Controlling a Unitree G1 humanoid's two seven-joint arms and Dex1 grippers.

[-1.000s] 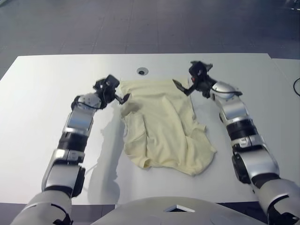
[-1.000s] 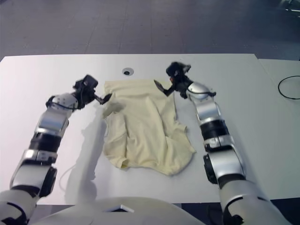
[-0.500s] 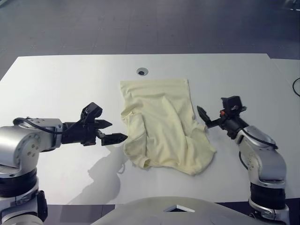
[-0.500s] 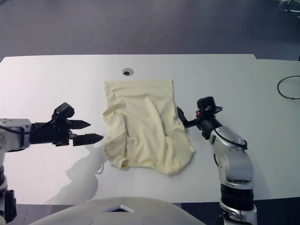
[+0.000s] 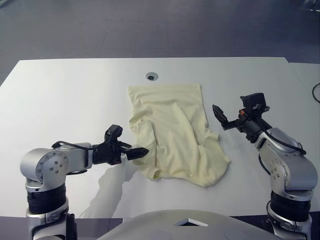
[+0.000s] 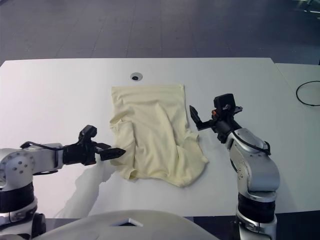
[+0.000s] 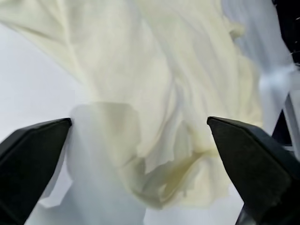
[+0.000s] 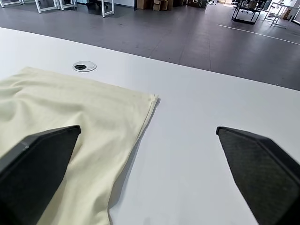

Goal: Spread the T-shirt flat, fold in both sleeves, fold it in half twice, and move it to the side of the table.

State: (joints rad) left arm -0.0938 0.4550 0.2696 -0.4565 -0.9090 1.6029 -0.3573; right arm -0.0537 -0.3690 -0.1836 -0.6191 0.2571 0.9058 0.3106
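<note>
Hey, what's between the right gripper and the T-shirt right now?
Nothing but bare white table. In the left eye view, a short strip of it separates the open right gripper from the T-shirt edge.

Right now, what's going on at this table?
The robot is working on a pale yellow T-shirt that lies rumpled on the white table. Its left gripper, open, sits low at the shirt's near-left edge. Its right gripper, also open, hovers beside the shirt's right edge, apart from the cloth. Neither grips anything, and the shirt is not yet spread flat.
</note>
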